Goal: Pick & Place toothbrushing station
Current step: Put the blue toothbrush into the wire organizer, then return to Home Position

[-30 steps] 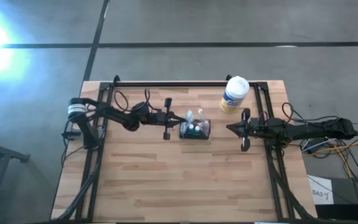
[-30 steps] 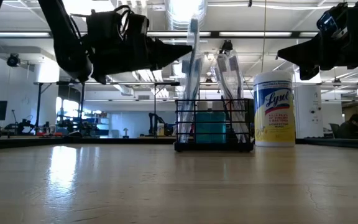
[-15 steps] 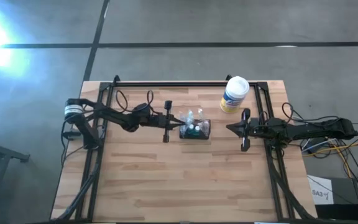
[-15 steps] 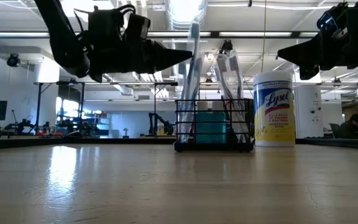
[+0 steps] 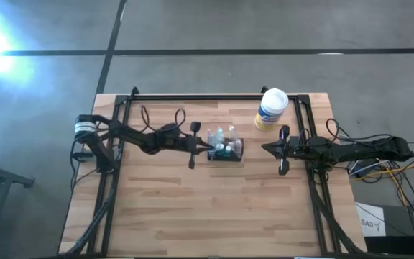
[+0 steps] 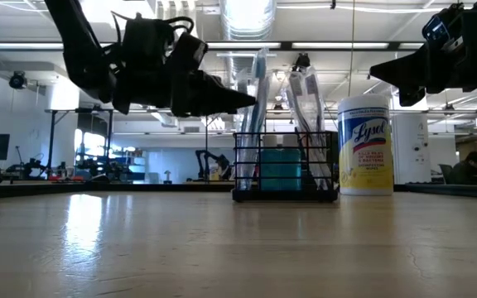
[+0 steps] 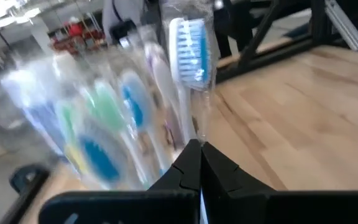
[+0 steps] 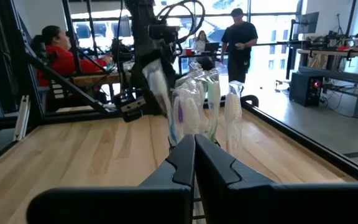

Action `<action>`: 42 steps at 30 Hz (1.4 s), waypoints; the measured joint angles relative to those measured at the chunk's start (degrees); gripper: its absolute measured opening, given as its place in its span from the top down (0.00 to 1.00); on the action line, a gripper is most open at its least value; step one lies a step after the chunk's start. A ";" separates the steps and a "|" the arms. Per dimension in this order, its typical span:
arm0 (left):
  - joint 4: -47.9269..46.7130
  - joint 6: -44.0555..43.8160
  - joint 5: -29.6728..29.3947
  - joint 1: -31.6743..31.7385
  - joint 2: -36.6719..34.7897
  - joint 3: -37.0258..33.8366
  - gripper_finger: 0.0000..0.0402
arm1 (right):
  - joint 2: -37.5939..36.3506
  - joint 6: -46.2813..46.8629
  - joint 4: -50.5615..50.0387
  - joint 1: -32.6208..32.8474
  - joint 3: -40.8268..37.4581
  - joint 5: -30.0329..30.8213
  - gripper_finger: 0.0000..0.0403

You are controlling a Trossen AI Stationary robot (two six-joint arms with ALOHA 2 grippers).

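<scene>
The toothbrushing station, a black wire-mesh caddy (image 5: 226,150), stands on its base at the table's middle, with several plastic-wrapped toothbrushes (image 6: 259,83) upright in it. It also shows in the low view (image 6: 286,170) and the right wrist view (image 8: 197,106). My left gripper (image 5: 207,147) is shut, its tip (image 6: 251,101) at the caddy's left end, right by a wrapped toothbrush (image 7: 188,56). My right gripper (image 5: 267,149) is shut and empty, hovering to the caddy's right (image 6: 379,70). My left gripper's shut fingertips (image 7: 197,155) stand at the plastic wrap of the toothbrush at the caddy's left end (image 6: 259,103), above the mesh rim. They come from the table's left, slanting a little down. I cannot tell whether they touch the wrap.
A white Lysol canister (image 5: 270,109) with a yellow label stands behind and to the right of the caddy, and shows in the low view (image 6: 364,145). A black metal frame (image 5: 214,97) runs along the table's far edge and sides. People sit and stand beyond the table (image 8: 238,37).
My left gripper has gone down and tipped its fingers a little downward, staying shut. The caddy has stayed where it was, but the toothbrush at my left gripper has gone down into it.
</scene>
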 joint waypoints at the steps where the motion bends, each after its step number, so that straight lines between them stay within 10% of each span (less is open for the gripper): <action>1: -0.70 -0.14 -0.20 -0.14 0.00 -0.20 1.00 | -0.05 0.00 0.00 0.00 -0.02 0.00 0.98; 20: -1.68 -9.39 -4.65 -0.56 -0.04 -3.97 0.99 | 0.02 0.33 0.04 0.00 -0.01 0.00 0.98; 34: -5.14 -13.59 -0.34 -0.84 -5.47 -4.10 0.66 | 0.02 0.46 0.03 0.00 -0.01 -0.02 0.98; 42: -23.90 -13.86 4.37 -1.08 -21.52 -4.08 0.59 | 0.02 0.46 -0.04 0.00 -0.02 -0.04 0.98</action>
